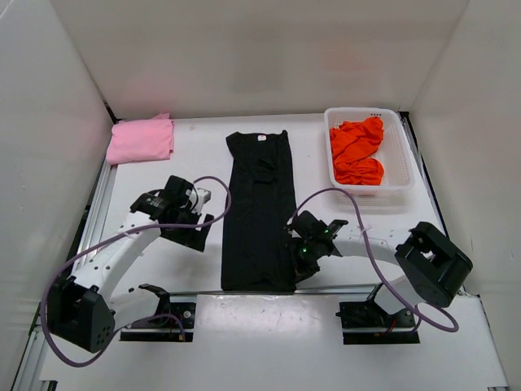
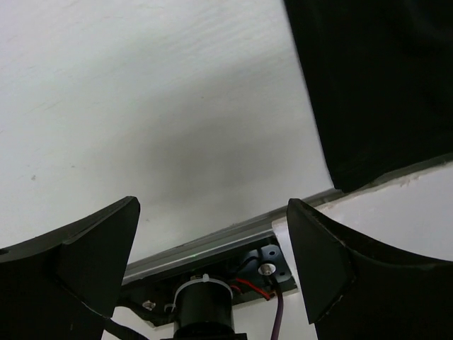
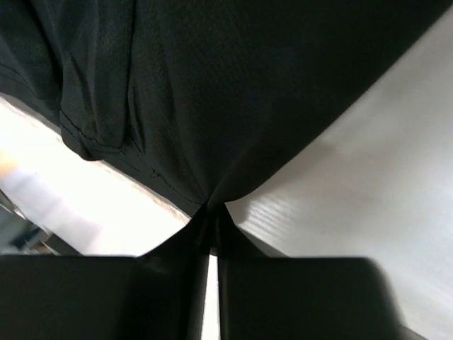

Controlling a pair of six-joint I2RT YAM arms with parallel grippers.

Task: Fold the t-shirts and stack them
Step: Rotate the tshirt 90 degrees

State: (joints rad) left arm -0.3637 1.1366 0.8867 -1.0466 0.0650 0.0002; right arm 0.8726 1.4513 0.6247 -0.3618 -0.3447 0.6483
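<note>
Right gripper [image 3: 212, 225] fills the bottom of its wrist view: two smooth black fingers [image 3: 297, 297] pressed together with only a thin slit between them. Their tips nip a hem corner of the black t-shirt [image 3: 233, 92]. Fine-knit matte cloth, pulled into a small peak at the pinch with creases fanning up from it; stitched hem runs off toward 9 o'clock. Top view: this shirt lies flat mid-table as a long narrow strip running 12 to 6 o'clock, sides folded in. Neck with a small white label [image 1: 262, 138] at 12, lower hem at the near table edge, the right gripper on its 5 o'clock corner. Left gripper [image 2: 212, 212] has its jaws spread wide, curved black wedges, nothing between them. It hangs over bare table [image 1: 195, 163] at 9 o'clock of the strip, apart from the cloth. Table is white and matte with a faint grain. In the left wrist view the shirt's edge shows at 1 o'clock and a grey metal rail [image 2: 212, 244] runs along the table's near edge. Pink t-shirt [image 1: 141, 140] sits at 11 o'clock in the far left corner, folded into a soft, roughly rectangular pad, close to the left wall. Orange t-shirt [image 1: 358, 151] is at 1 o'clock, crumpled in lumpy folds inside a rectangular white plastic basket [image 1: 407, 163] with slotted mesh walls, well apart from both grippers.
</note>
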